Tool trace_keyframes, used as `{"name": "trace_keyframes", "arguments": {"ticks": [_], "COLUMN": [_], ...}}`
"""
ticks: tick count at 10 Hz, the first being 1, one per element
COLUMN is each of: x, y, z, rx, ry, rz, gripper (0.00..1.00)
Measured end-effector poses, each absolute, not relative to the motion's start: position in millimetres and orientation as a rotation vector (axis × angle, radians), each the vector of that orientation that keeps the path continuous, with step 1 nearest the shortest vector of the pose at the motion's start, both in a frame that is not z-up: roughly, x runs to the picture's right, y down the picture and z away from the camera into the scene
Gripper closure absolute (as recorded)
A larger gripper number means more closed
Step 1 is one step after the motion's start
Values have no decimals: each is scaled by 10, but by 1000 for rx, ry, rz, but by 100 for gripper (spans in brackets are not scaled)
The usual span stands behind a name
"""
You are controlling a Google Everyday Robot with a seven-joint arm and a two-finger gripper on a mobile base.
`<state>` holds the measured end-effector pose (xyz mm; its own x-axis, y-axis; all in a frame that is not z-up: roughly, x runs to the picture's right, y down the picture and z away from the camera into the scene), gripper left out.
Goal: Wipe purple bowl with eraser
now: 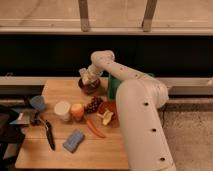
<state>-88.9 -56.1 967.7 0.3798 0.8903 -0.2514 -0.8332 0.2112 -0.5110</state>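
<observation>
The purple bowl (90, 86) sits at the far middle of the wooden table (60, 150). My gripper (87, 76) hangs right over the bowl, its tip down in the bowl's mouth. A small pale grey-tan block, the eraser (86, 79), shows at the gripper's tip, pressed toward the bowl's inside. My white arm reaches over from the right and hides the table's right side.
A green container (114, 86) stands right of the purple bowl. An orange-red bowl (106, 111) holds banana pieces. Grapes (93, 104), an orange fruit (77, 110), a white cup (62, 110), a carrot (95, 128), a blue sponge (74, 140), black tongs (47, 132) and a blue cup (37, 102) lie around.
</observation>
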Motion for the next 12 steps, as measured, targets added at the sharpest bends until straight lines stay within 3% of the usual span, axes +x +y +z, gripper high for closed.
{"name": "trace_keyframes", "arguments": {"ticks": [4, 7, 12], "x": [-531, -304, -754], "y": [-313, -382, -651], "z": [9514, 9581, 9681], "rx": [-644, -627, -645], "ry": [-63, -32, -80], "rz": [1248, 1278, 1224], "gripper": [100, 100, 100]}}
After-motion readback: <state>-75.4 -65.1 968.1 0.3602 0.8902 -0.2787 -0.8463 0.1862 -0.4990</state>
